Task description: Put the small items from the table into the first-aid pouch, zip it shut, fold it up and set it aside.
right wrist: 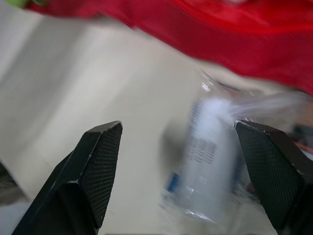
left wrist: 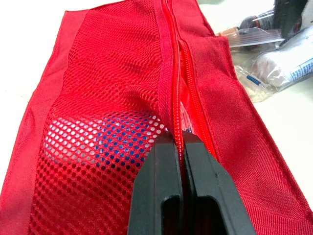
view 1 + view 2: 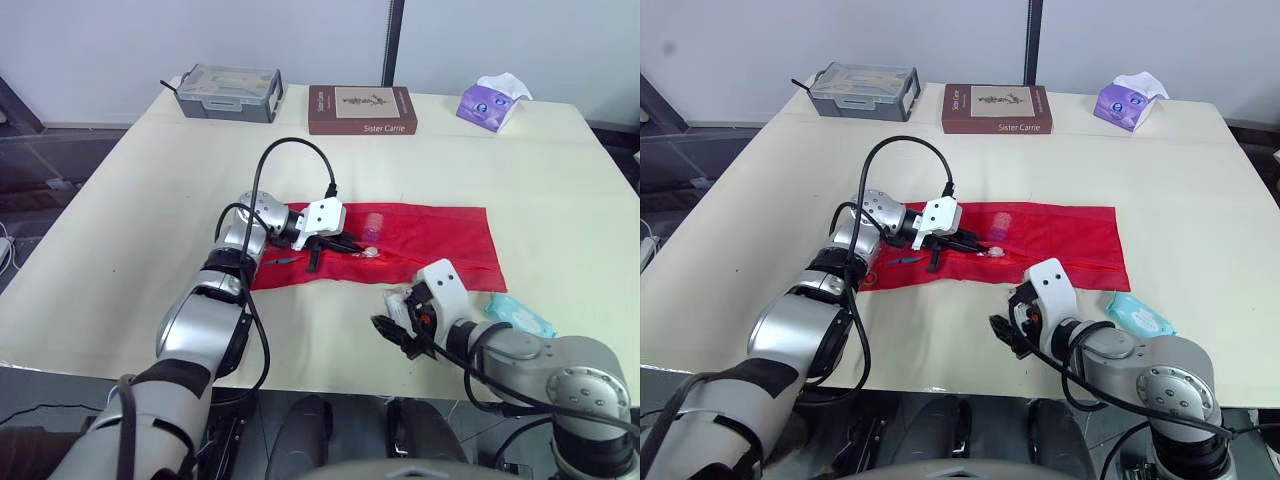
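Pouch [image 3: 430, 235], red mesh, lay mid-frame on the desk [image 3: 150, 200], the left end effector [image 2: 178, 142] clamped on its zip edge [image 2: 171, 93]. Lower centre, the right end effector [image 1: 180, 131] stood apart around a bagged bottle [image 1: 208, 161]. Packing step, I'd say: next, close on it and lift cleanly.

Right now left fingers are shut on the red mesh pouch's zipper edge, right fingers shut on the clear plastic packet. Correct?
One error: the right fingers are open, spread wide and not gripping the clear plastic packet, as the right wrist view shows. The left fingers are indeed shut on the red mesh pouch at its zipper edge.
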